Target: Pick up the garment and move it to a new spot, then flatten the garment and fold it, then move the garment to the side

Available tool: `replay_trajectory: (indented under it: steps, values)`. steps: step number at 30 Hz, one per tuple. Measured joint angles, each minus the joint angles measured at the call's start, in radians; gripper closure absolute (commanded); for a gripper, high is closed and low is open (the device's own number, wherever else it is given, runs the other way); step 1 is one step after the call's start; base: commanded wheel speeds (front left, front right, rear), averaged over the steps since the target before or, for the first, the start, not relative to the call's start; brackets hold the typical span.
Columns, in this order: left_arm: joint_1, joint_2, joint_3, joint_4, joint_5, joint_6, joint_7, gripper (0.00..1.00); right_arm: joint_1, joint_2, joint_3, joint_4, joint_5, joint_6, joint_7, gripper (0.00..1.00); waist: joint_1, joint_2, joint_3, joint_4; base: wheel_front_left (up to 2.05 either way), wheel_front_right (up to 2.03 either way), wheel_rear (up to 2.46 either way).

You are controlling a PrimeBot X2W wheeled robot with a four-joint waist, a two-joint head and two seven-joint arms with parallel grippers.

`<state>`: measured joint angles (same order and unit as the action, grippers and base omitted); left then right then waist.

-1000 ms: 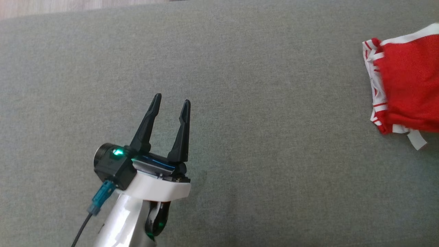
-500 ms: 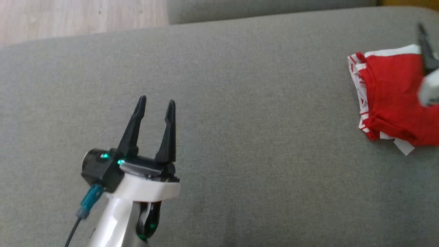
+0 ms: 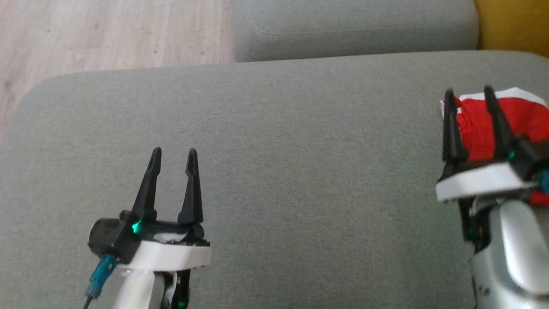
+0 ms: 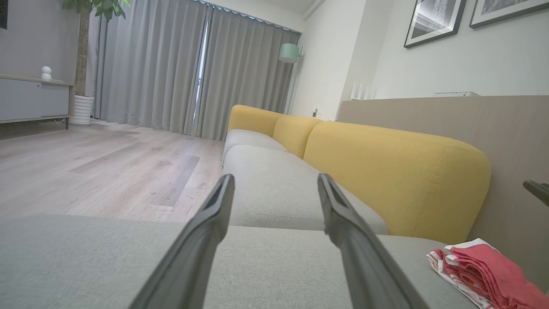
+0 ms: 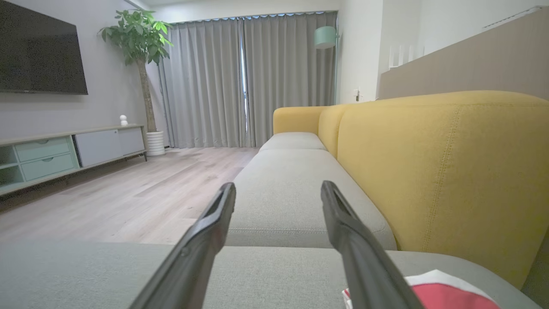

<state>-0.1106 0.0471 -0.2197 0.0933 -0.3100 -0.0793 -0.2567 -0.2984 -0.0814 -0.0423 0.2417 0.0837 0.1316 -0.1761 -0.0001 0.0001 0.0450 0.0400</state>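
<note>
Red cloth with white trim, the garment [image 3: 476,124] lies as a compact layered stack on the grey seat cushion [image 3: 300,150] of the sofa, far over on the robot's right and close to the yellow backrest [image 5: 450,171]. The left wrist view shows its edges stacked one on another, so it looks folded, not crumpled. The right gripper [image 3: 469,91] is over the near part of it, jaws spread wide and nothing between them. Whether its fingers brush the cloth I cannot tell from the head view. In its own wrist view the garment sits low beside the right-hand finger, not between the two. The left gripper [image 3: 174,150] hangs over bare cushion, well apart from the garment, also wide open and empty. I judge this to be the last step: the folded garment seems set off to the side and let go. The next move, as I read it, calls for drawing the right gripper back toward the robot, off the garment, so that no fingertip catches a layer and pulls the fold apart.
</note>
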Motion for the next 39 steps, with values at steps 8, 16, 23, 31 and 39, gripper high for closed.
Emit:
replay_trajectory:
  steps: [8, 16, 23, 31, 39]
  values:
    - [0.042, 0.001, 0.023, 0.018, 0.001, 0.0, 0.0, 0.0, 0.194, 0.03, 0.006, -0.013, 0.051, 0.0, -0.059, 0.0, 0.0001, 0.0, -0.021, 0.031, 0.0, 0.0, 0.0]
    - [0.06, 0.001, 0.031, 0.034, 0.001, 0.002, 0.0, 0.0, 0.254, 0.035, 0.051, 0.009, 0.069, 0.0, -0.072, 0.0, 0.0001, 0.0, -0.027, 0.032, 0.0, 0.0, 0.0]
    - [0.06, 0.002, 0.064, -0.026, -0.019, 0.035, 0.0, 0.0, 0.251, 0.035, 0.051, -0.007, 0.076, 0.0, -0.072, 0.0, 0.0002, 0.0, -0.028, 0.019, 0.0, 0.0, 0.0]
    - [0.08, 0.001, 0.056, 0.021, -0.028, 0.028, 0.0, 0.0, 0.251, 0.035, 0.053, -0.017, 0.077, 0.0, -0.075, 0.0, 0.0002, 0.0, -0.028, 0.006, 0.0, 0.0, 0.0]
    - [0.079, 0.001, 0.056, 0.039, -0.035, 0.028, 0.0, 0.0, 0.251, 0.035, 0.053, -0.025, 0.077, 0.0, -0.075, 0.0, 0.0002, 0.0, -0.021, -0.001, 0.0, 0.0, 0.0]
